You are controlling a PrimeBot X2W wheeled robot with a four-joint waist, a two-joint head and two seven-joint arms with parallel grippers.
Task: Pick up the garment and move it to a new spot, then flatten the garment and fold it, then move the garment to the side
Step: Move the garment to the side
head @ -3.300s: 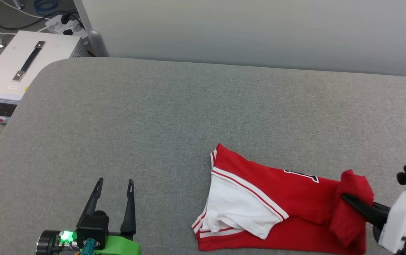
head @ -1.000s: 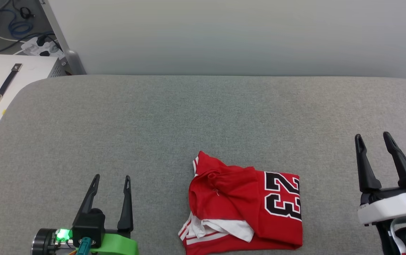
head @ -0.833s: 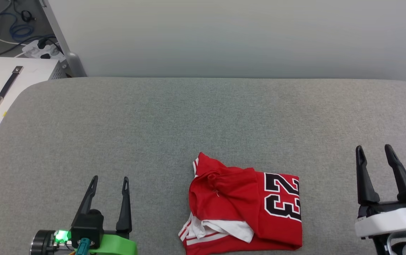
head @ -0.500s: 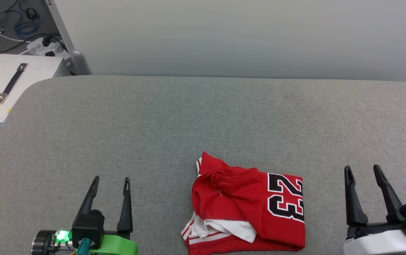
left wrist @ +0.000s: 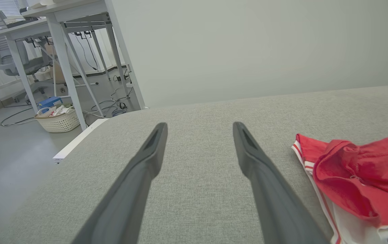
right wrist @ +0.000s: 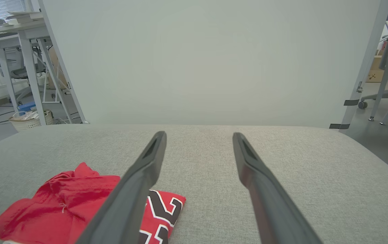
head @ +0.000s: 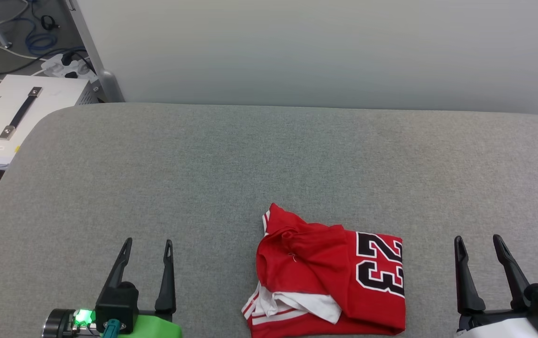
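The garment (head: 330, 277) is a red T-shirt with a black "23" and a white sleeve, lying folded into a rough bundle near the front middle of the grey padded table (head: 259, 159). It also appears at the right of the left wrist view as the garment (left wrist: 360, 176) and at the lower left of the right wrist view as the garment (right wrist: 61, 203). My left gripper (head: 148, 244) rests open at the lower left, well clear of the cloth. At the lower right, my right gripper (head: 479, 240) is open too, with nothing between its fingers.
A white box with a black handle (head: 19, 119) stands on the floor off the table's left edge, with cables and a power strip (head: 69, 65) behind it. A pale wall (head: 325, 51) runs along the table's far edge. Desk legs and a wicker basket (left wrist: 58, 118) stand at the left.
The right gripper let go of the garment, which now lies folded with the "23" up. Over the last second the right gripper drew back toward the front edge. The camera shifted slightly.
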